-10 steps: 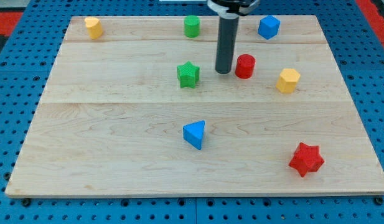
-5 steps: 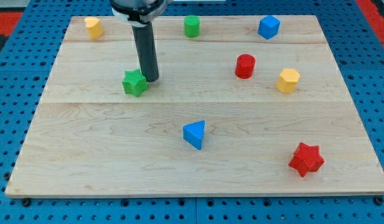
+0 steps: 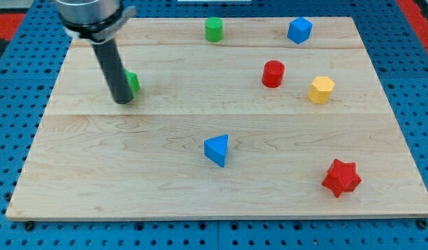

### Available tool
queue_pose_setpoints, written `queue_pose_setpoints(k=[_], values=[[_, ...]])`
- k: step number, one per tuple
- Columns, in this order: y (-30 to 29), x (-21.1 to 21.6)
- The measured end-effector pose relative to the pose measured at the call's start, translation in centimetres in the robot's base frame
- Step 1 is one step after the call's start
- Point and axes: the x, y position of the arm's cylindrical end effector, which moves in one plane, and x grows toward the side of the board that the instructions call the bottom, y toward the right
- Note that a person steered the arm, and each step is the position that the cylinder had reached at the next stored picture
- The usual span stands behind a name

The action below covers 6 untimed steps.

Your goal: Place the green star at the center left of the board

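My tip [image 3: 123, 101] rests on the table [image 3: 130, 173] in its left half, with no jaws to open or close. The green star [image 3: 132, 82] sits just to its upper right, mostly hidden behind the rod and apparently touching it. The blue triangular block [image 3: 217, 150] lies well off to the tip's lower right, the red cylinder [image 3: 272, 73] far right.

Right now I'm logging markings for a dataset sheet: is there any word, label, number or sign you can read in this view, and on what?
None: no readable text anywhere.
The wooden board, the blue pegboard beneath it, my tip and the blocks, such as the red star and the partly hidden green star, carry no markings.
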Motion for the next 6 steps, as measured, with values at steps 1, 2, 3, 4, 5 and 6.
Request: queue_pose_setpoints(k=[1,2,3,4,5,6], values=[[5.0,-4.3],[0.2,-5.5],[-6.7,-3.5],[-2.2,-2.9],[-1.8,1.2],[-6.1,3.3]])
